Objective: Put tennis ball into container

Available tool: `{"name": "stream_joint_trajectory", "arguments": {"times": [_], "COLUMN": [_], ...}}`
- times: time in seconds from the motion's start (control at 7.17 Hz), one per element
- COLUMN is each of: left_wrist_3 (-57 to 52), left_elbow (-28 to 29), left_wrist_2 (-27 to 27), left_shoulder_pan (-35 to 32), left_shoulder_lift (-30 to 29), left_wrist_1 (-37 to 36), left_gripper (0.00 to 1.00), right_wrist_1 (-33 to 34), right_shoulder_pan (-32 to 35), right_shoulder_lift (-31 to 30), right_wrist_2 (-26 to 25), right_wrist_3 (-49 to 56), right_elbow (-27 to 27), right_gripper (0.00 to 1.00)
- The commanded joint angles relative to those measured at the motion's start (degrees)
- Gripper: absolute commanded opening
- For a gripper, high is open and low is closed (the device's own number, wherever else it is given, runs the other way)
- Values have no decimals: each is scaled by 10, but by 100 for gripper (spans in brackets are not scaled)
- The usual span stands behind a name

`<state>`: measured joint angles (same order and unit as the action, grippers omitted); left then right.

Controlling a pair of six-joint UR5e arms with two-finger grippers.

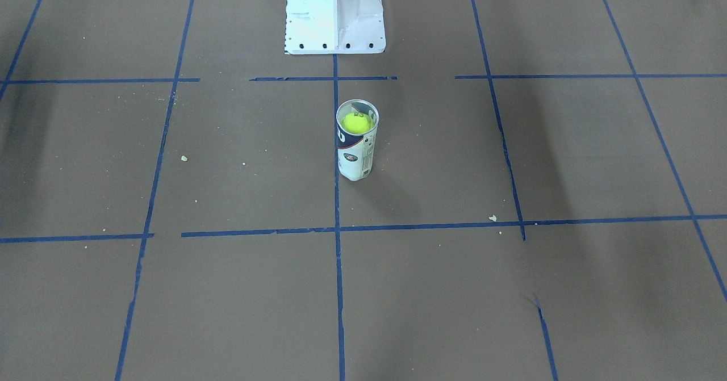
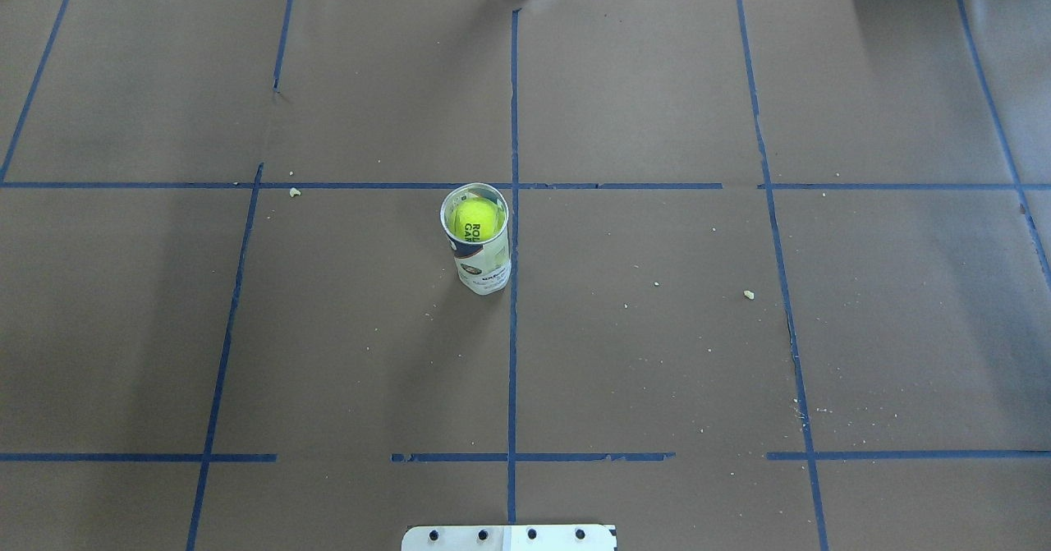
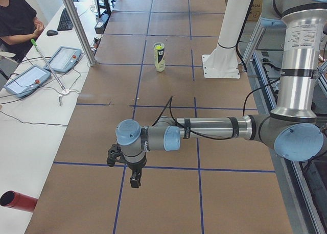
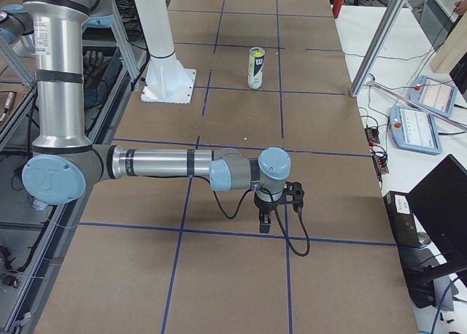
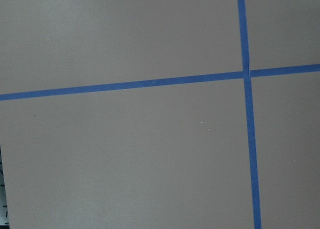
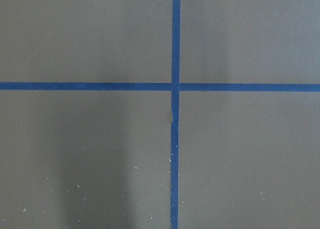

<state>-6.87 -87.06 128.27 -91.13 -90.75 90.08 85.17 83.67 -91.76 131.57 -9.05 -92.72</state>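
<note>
The container [image 1: 356,154], a clear tube with a white and navy label, stands upright near the table's middle, beside the central tape line. Inside it, close to the open rim, sits the tennis ball [image 1: 356,123], bright yellow-green with dark print, seen again from overhead as ball [image 2: 476,219] in container [image 2: 483,259]. My left gripper [image 3: 134,180] hangs over bare paper far from the tube, and I cannot tell whether it is open or shut. My right gripper [image 4: 265,221] hangs likewise at the other end, state unclear. Both wrist views show only paper and tape.
The white pedestal [image 1: 335,17] stands at the robot's side of the table, behind the tube. Blue tape lines grid the brown paper, with small crumbs [image 2: 748,294] scattered. Tablets [image 3: 66,57] and a seated person [image 3: 18,19] are beyond the far edge.
</note>
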Motion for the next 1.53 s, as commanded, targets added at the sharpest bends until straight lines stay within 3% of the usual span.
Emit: {"name": "stream_joint_trajectory", "arguments": {"times": [0.0, 0.42, 0.98, 1.4], "left_wrist_3": [-31, -36, -36, -36], "left_elbow": [-1, -2, -1, -2], "left_wrist_2": [1, 3, 78, 78], "left_shoulder_pan": [-1, 0, 0, 0], "left_shoulder_lift": [0, 0, 16, 16], "left_wrist_1": [-5, -5, 1, 0], "left_gripper": [100, 100, 100, 100], "right_wrist_1": [0, 0, 0, 0], "right_shoulder_pan": [0, -1, 0, 0], "right_shoulder_lift": [0, 0, 0, 0], "right_wrist_2": [0, 0, 0, 0], "right_wrist_3": [0, 0, 0, 0], "right_elbow": [0, 0, 0, 0], "right_gripper": [100, 100, 100, 100]}}
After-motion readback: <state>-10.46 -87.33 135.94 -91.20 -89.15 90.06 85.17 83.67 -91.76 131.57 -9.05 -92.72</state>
